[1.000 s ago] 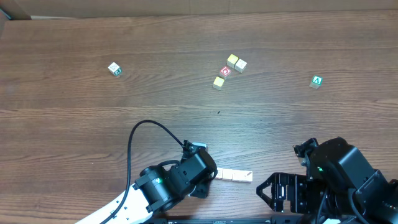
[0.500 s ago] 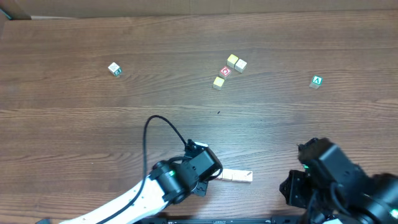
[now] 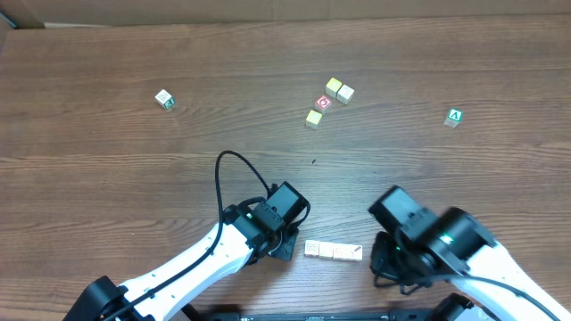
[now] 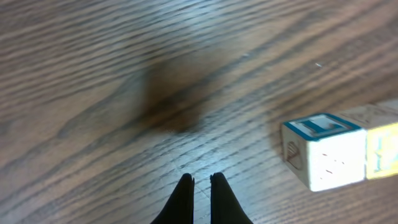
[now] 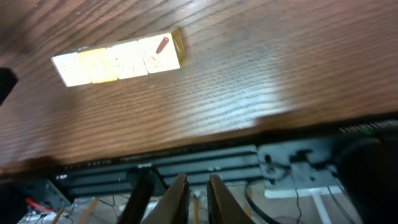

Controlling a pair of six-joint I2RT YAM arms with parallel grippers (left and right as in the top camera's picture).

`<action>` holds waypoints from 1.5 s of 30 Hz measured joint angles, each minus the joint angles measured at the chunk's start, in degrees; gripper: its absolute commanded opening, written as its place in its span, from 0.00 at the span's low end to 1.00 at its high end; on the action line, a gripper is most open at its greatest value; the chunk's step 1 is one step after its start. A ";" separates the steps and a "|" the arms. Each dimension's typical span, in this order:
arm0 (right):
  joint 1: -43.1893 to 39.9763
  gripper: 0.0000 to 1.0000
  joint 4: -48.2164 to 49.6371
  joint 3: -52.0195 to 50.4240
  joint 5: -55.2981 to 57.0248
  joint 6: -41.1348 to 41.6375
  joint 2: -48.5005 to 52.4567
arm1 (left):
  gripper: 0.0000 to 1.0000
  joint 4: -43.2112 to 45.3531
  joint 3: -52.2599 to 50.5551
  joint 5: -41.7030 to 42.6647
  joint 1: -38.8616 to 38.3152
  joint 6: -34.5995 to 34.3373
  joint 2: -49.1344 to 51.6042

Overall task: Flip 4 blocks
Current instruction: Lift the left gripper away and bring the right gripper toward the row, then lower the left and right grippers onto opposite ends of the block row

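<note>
Presently we see the four blocks (image 3: 334,251) lying in a touching row near the desk's (image 3: 107,196) front edge, between our two arms. Our left hand (image 4: 201,181) is pinched narrow and holds nothing. It sits over bare wood just beside the row's end block, whose side shows a blue-framed letter. Our right hand (image 5: 198,182) is likewise narrow and empty, near the front edge, right of the row. Other cubes (image 3: 323,102) sit well apart, farther back.
</note>
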 measured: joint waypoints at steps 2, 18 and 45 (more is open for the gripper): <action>0.00 0.13 2.45 -1.99 -0.44 0.07 2.54 | 0.04 0.39 0.00 1.18 0.22 2.45 0.00; 0.00 0.14 13.64 -7.89 -1.33 0.48 8.44 | 0.04 1.29 0.00 5.97 0.22 7.93 5.95; 0.00 0.08 23.30 -14.73 5.77 -1.79 8.44 | 0.04 2.34 0.00 10.21 0.22 7.63 6.29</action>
